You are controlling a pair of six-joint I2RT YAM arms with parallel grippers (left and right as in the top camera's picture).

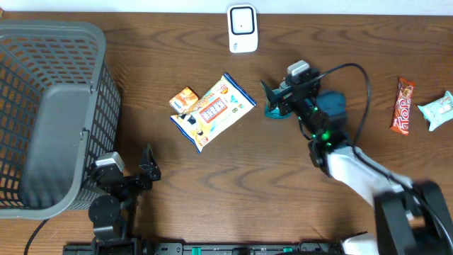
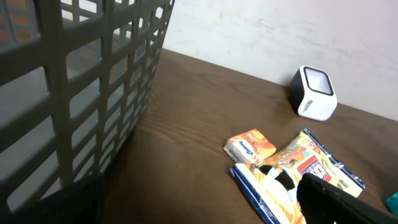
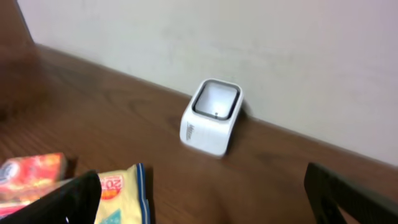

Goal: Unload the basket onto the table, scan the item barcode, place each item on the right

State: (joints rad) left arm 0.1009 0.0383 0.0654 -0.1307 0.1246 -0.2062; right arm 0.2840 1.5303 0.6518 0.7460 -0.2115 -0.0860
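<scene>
The right claw (image 1: 269,99), just below-right of the scanner (image 1: 242,28), stands wide open and empty. The left claw (image 1: 146,170), far below-left of the scanner, is also spread and holds nothing. One snack bag (image 1: 212,111) and one orange packet (image 1: 184,98) lie on the desk (image 1: 248,177) below the scanner. A teal shape (image 1: 273,112) under the right claw is too hidden to identify.
</scene>
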